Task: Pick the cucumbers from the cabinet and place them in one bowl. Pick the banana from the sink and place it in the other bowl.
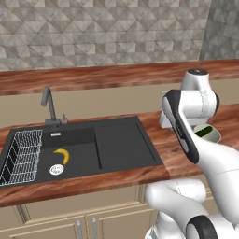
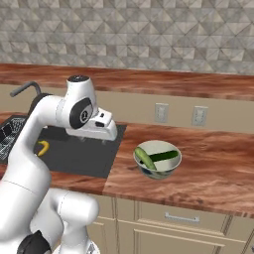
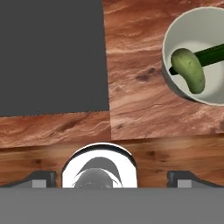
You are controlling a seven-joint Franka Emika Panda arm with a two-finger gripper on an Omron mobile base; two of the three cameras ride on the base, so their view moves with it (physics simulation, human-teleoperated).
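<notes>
Both cucumbers [image 2: 147,158] [image 3: 189,70] lie in a white bowl [image 2: 158,173] [image 3: 197,26] on the wooden counter right of the sink [image 1: 121,140] [image 2: 74,154]. In the left base view a dark cucumber [image 1: 204,132] shows in that bowl [image 1: 215,137] behind my forearm. The yellow banana [image 1: 61,155] [image 2: 43,147] rests on the basin floor near the drain [image 1: 56,170]. My gripper [image 2: 93,140] [image 3: 116,179] hangs open and empty above the sink's right edge, left of the bowl and well apart from the banana. The other bowl is out of view.
A wire rack [image 1: 22,156] fills the sink's left end and a dark faucet [image 1: 48,106] [image 2: 25,88] stands behind it. Two wall outlets [image 2: 160,112] sit behind the bowl. Drawers run under the counter's front edge.
</notes>
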